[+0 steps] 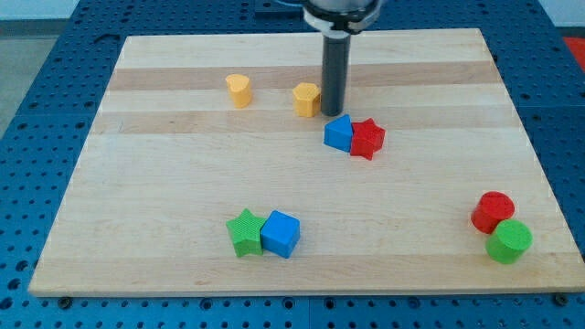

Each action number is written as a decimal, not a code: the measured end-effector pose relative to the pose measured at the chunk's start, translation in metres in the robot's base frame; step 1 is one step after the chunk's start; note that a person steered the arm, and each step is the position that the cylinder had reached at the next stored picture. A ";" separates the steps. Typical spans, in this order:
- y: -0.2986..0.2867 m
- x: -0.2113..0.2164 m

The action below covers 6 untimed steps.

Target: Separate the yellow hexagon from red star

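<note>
The yellow hexagon [307, 99] sits near the top middle of the wooden board [164, 183]. The red star [367, 138] lies to its lower right, touching a blue block [339, 133] on the star's left side. My tip [333, 113] is at the end of the dark rod, right beside the hexagon's right side and just above the blue block. A small gap separates the hexagon from the blue block and the star.
A yellow heart-like block [239, 90] sits left of the hexagon. A green star [244, 232] and a blue cube [281, 234] touch near the view's bottom. A red cylinder [493, 211] and a green cylinder [509, 241] sit at the bottom right.
</note>
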<state>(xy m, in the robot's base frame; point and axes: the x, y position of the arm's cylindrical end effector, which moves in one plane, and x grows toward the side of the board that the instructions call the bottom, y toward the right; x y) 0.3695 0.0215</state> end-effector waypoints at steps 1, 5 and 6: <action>-0.045 -0.008; -0.023 -0.046; -0.050 -0.044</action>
